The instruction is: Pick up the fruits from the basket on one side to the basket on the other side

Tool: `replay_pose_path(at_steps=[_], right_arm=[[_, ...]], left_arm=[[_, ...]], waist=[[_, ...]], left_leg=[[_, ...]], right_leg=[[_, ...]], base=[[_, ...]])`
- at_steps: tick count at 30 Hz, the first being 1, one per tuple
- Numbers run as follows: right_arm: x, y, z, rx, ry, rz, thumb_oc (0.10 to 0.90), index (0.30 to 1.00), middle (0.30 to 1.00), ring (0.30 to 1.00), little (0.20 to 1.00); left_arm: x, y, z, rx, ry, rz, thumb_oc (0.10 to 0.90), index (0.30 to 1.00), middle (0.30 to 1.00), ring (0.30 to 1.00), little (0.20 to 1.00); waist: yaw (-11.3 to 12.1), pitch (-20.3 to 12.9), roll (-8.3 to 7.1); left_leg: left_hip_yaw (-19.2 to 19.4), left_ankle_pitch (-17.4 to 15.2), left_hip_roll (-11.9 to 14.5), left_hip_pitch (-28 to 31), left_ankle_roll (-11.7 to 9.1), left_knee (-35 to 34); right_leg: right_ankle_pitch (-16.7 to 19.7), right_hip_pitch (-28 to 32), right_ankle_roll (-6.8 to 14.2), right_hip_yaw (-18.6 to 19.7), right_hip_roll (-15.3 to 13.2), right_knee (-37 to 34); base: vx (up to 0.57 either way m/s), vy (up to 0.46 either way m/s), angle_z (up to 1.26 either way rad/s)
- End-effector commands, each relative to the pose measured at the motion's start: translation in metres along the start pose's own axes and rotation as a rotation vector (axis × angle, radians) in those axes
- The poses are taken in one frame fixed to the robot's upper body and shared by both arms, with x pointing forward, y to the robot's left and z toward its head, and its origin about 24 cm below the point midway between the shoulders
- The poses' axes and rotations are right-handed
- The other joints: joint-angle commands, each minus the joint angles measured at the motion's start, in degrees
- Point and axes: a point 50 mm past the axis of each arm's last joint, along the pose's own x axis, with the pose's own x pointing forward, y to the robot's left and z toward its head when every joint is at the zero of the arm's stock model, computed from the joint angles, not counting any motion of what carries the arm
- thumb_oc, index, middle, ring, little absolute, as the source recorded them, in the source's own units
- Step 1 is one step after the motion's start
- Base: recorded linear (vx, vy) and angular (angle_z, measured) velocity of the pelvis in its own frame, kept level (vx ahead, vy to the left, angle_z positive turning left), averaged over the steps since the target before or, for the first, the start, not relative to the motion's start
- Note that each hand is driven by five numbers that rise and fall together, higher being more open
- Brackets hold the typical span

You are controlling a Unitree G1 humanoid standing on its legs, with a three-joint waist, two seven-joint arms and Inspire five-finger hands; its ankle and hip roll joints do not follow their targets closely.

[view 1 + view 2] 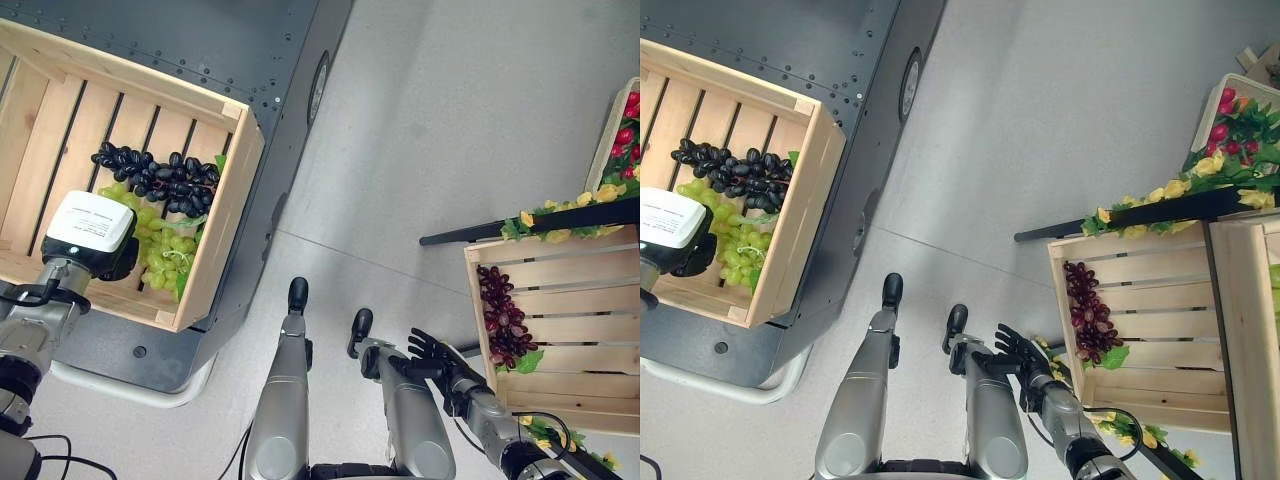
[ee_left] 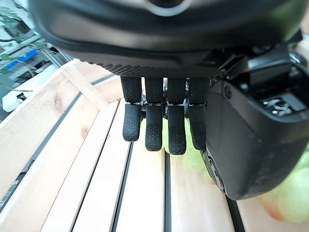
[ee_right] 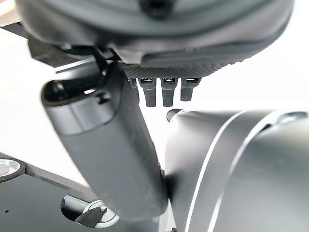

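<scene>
A wooden crate on my left holds a bunch of black grapes and a bunch of green grapes. My left hand hangs inside this crate, just beside the green grapes. Its fingers point down over the slats, curled, with the green grapes close by the thumb side. A second wooden crate on my right holds a bunch of red grapes. My right hand is low beside that crate's left wall, fingers spread and holding nothing.
The left crate rests on a dark metal platform. A black bar trimmed with yellow flowers runs above the right crate. Another crate with red flowers sits at the far right. Grey floor lies between the two crates.
</scene>
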Motion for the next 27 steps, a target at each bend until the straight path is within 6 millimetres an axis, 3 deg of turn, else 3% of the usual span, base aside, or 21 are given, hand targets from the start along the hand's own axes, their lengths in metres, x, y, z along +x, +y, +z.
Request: replay_pose_path(at_steps=[1,4,6,7,8,18,27], right_arm=[[-0.021,-0.026,-0.03,-0.054,0.101,-0.07,0.8,0.9,0.9,0.9,0.9],[-0.022,-0.027,-0.031,-0.053,0.105,-0.071,0.8,0.9,0.9,0.9,0.9],[-0.022,-0.027,-0.031,-0.053,0.104,-0.071,0.8,0.9,0.9,0.9,0.9],[-0.022,-0.028,-0.031,-0.052,0.105,-0.072,0.8,0.9,0.9,0.9,0.9],[-0.023,-0.028,-0.031,-0.052,0.105,-0.072,0.8,0.9,0.9,0.9,0.9],[-0.025,-0.03,-0.035,-0.044,0.107,-0.08,0.8,0.9,0.9,0.9,0.9],[-0.027,-0.034,-0.037,-0.05,0.118,-0.094,0.8,0.9,0.9,0.9,0.9]], left_arm=[[0.001,0.013,-0.02,-0.057,0.158,0.137,0.4,0.3,0.3,0.3,0.3],[0.0,0.013,-0.02,-0.053,0.154,0.139,0.416,0.324,0.324,0.324,0.324],[-0.001,0.013,-0.02,-0.05,0.155,0.143,0.584,0.575,0.575,0.575,0.575],[-0.001,0.013,-0.021,-0.054,0.163,0.146,0.762,0.844,0.844,0.844,0.844],[-0.001,0.013,-0.022,-0.056,0.167,0.149,0.8,0.9,0.9,0.9,0.9],[-0.009,0.014,-0.026,-0.047,0.214,0.243,0.8,0.9,0.9,0.9,0.9],[-0.03,-0.005,-0.027,0.003,0.261,0.23,0.8,0.9,0.9,0.9,0.9]], waist=[[-0.03,-0.52,1.87],[0.02,-0.52,2.01],[0.01,-0.52,2.12],[-0.01,-0.52,2.18],[-0.03,-0.52,2.2],[0.35,-0.52,2.72],[0.67,-0.52,3.71]], left_leg=[[4.07,-6.96,-5.05,0.43,2.87,4.45],[3.99,-7.01,-5.02,0.41,2.87,4.53],[3.87,-6.85,-4.99,0.36,2.72,4.38],[3.89,-6.83,-4.94,0.29,2.65,4.42],[3.9,-6.82,-4.91,0.26,2.62,4.44],[3.7,-6.59,-4.95,0.31,2.44,4.21],[3.75,-6.23,-4.9,0.07,1.98,4.34]], right_leg=[[6.78,2.17,0.37,-1.58,2.23,-7.15],[6.49,2.16,0.2,-1.6,2.31,-6.9],[6.43,2.12,0.12,-1.66,2.33,-6.94],[6.38,2.1,0.07,-1.67,2.31,-6.97],[6.36,2.11,0.05,-1.68,2.3,-6.99],[5.88,2.47,-0.2,-1.99,2.33,-7.16],[5.58,2.61,-0.47,-2.11,2.1,-7.17]], base=[[0.0,0.0,0.0],[0.0,0.0,0.0],[0.0,0.0,0.0],[0.0,0.0,0.0],[0.0,0.0,0.0],[0.0,0.0,0.0],[0.0,0.0,0.0]])
